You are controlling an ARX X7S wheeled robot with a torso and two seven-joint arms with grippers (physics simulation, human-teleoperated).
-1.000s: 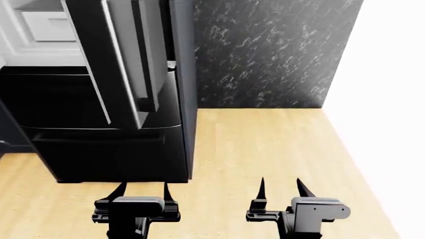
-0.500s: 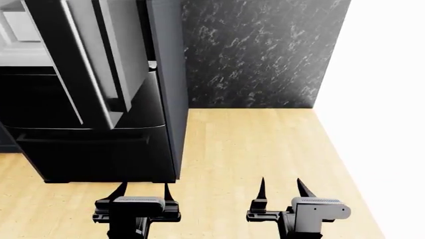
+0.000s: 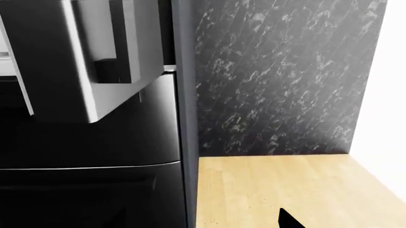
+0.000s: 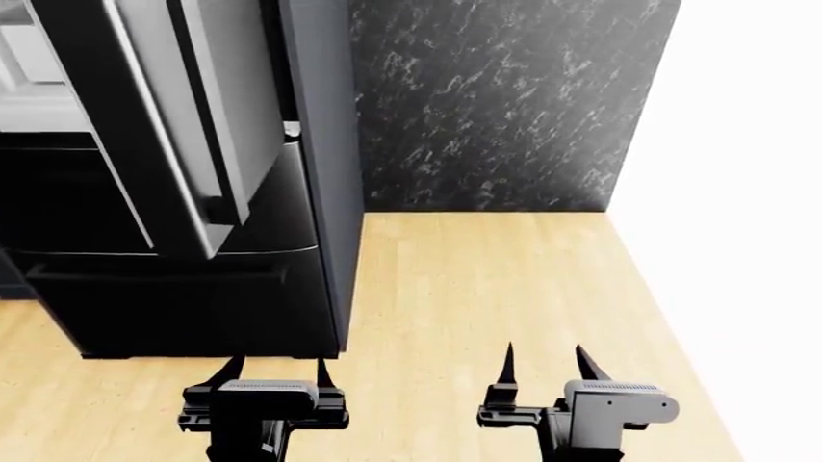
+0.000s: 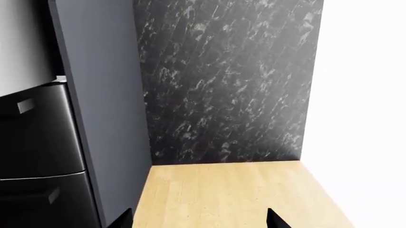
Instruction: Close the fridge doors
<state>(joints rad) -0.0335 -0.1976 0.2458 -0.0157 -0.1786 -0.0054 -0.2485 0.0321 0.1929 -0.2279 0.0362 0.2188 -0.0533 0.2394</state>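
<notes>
hanging low over the wood floor [image 4: 488, 289], my left gripper [image 4: 277, 371] and right gripper [image 4: 550, 364] both sit spread and empty. since a second ago the view has swung right, so the fridge doors [image 4: 167, 115], still ajar, sit further left.
</notes>
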